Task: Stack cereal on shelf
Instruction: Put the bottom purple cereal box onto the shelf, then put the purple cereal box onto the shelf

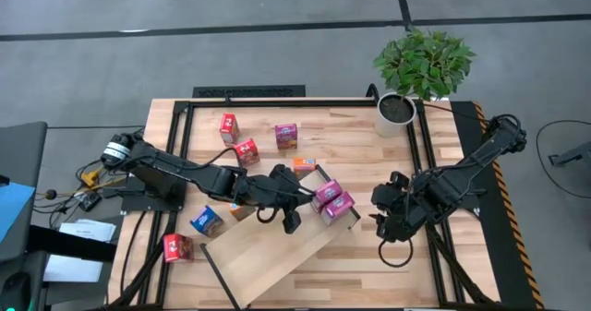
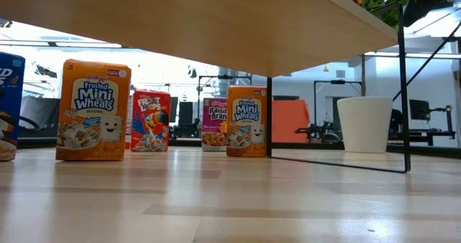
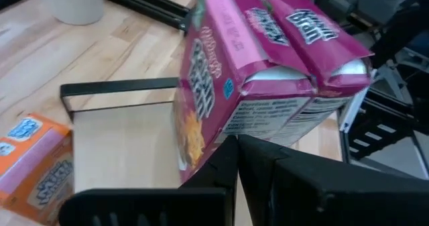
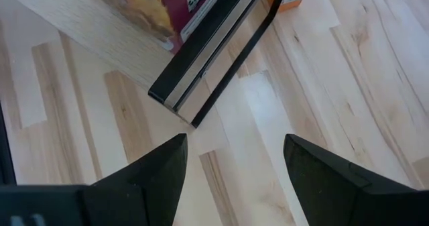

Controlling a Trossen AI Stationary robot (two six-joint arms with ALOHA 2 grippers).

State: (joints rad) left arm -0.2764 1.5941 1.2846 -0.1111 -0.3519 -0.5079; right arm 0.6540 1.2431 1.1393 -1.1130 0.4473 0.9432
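Magenta cardboard cereal boxes sit on the smooth shelf; left pincer pressed together, right pincer spread.

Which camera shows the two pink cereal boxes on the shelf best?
The left wrist view: the two pink boxes fill it, side by side. The high view shows them small on the shelf; the right wrist view catches one corner; the low view hides them.

Two cereal boxes sit side by side on the shelf.

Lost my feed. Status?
Left gripper shut, empty, behind two pink boxes on the shelf. Right gripper open beside shelf. Nothing blocking.
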